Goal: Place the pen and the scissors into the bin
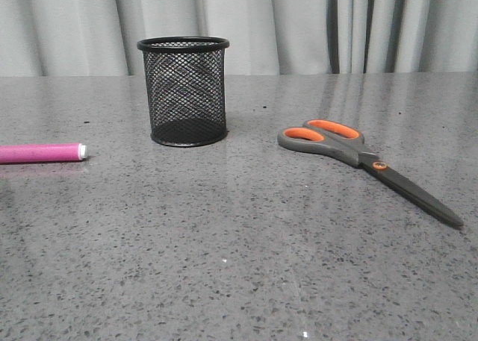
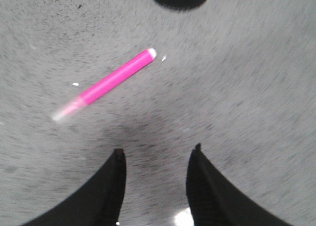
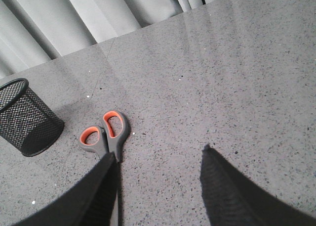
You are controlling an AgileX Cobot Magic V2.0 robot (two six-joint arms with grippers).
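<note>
Left gripper [image 2: 155, 154]: its two black fingers stand apart with bare speckled stone between them; it holds nothing and hangs above the tabletop.
Right gripper [image 3: 158, 157]: its two dark textured fingers are spread wide, nothing between them, and it hovers clear of the surface.
Pen [image 2: 113, 80]: a slim magenta-pink cylinder with a small white tip, lying flat on the grey speckled stone table [image 1: 224, 266]. It sits ahead of the left gripper's fingertips, well clear of them, angled across the gap. Its near end is blurred in the left wrist view.
Scissors [image 3: 106, 134]: large, with dark grey handles lined in orange, lying flat and closed. The handle loops lie just beyond the right gripper's left-hand finger, and that finger partly hides the blades in the wrist view. From the front, an orange pivot screw and long dark blades show.
Bin [image 1: 184, 91]: a black wire-mesh cylindrical cup, upright with nothing inside. It stands farther out than the pen from the left gripper, and off to the side of the scissors' handles from the right gripper.
Backdrop: pale grey curtains [image 1: 299, 24] hang behind the table.
</note>
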